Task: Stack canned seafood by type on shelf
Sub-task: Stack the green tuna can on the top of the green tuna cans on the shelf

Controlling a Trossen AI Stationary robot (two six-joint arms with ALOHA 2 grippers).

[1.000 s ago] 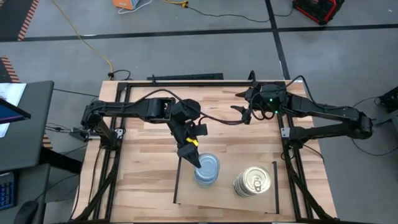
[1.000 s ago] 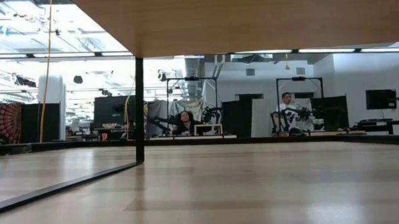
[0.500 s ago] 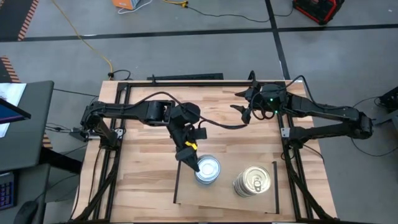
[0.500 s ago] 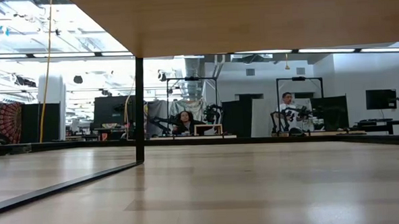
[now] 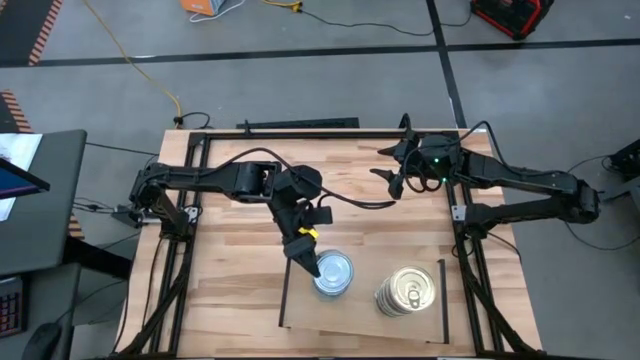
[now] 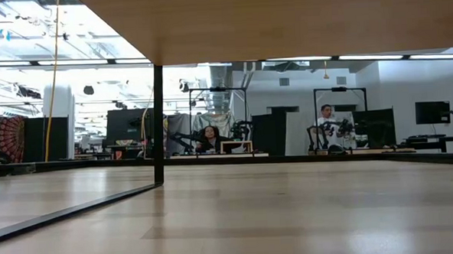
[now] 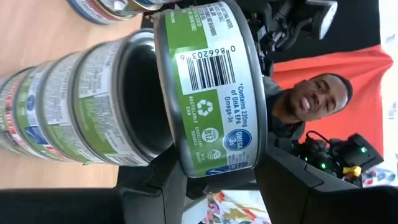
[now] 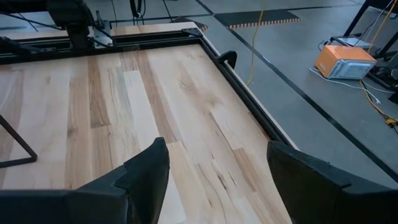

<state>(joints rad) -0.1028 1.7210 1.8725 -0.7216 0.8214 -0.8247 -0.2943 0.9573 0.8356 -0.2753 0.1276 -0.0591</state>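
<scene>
Left gripper (image 7: 214, 180) pinching a green-label tin (image 7: 208, 93) by its sides, at the top of the silvery-lid stack (image 5: 333, 273) on the shelf (image 5: 360, 322). Label reads "Contains 220mg of DHA & EPA Omega-3s", "BPA", recycle mark, barcode 0 866203. Gold-lid stack (image 5: 408, 292) just beside, same shelf. Right gripper (image 5: 392, 178) waits at the table's far side, fingers (image 8: 146, 171) spread, holding nothing. Person (image 7: 311, 99) beyond the table.

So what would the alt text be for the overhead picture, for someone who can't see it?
Seen from above, the left gripper sits at a stack of silvery-lidded tins on a pale board, beside a stack of gold-lidded tins. The right gripper waits open at the table's far edge.
</scene>
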